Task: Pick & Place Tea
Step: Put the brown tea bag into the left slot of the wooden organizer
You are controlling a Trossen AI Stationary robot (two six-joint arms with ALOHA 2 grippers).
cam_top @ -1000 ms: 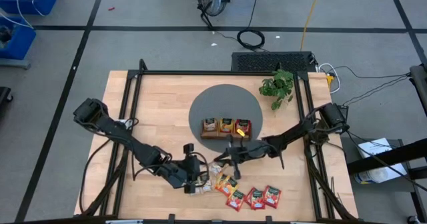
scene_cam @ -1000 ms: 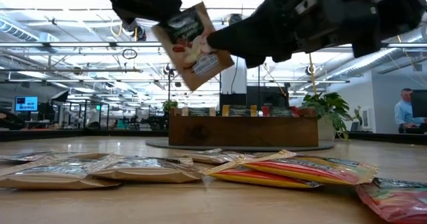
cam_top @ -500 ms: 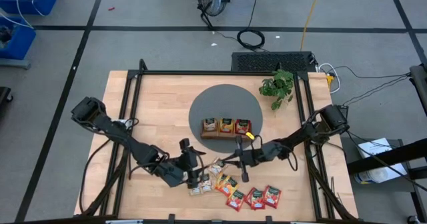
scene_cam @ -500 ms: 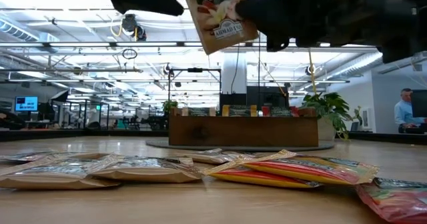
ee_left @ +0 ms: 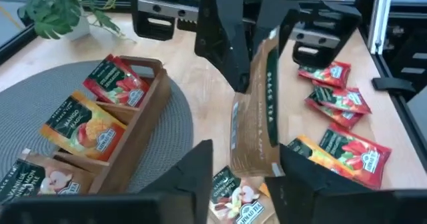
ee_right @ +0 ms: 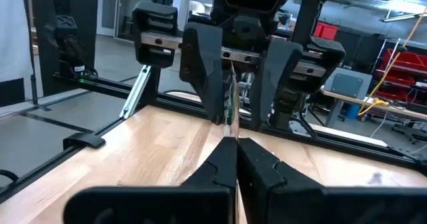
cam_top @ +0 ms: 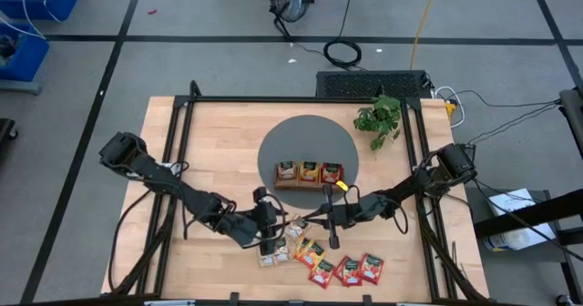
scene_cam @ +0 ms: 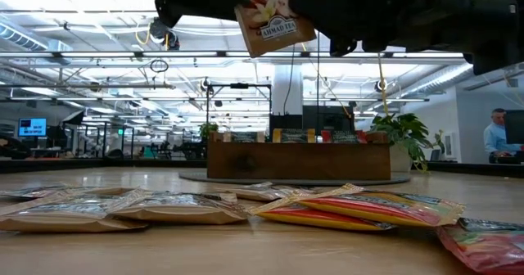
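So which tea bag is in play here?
Find the wooden tray on the grey round mat; just in front, the two arms meet. The tea bag pinched in the right claw is the only one in the air: the rest lie on the table or sit in the tray.
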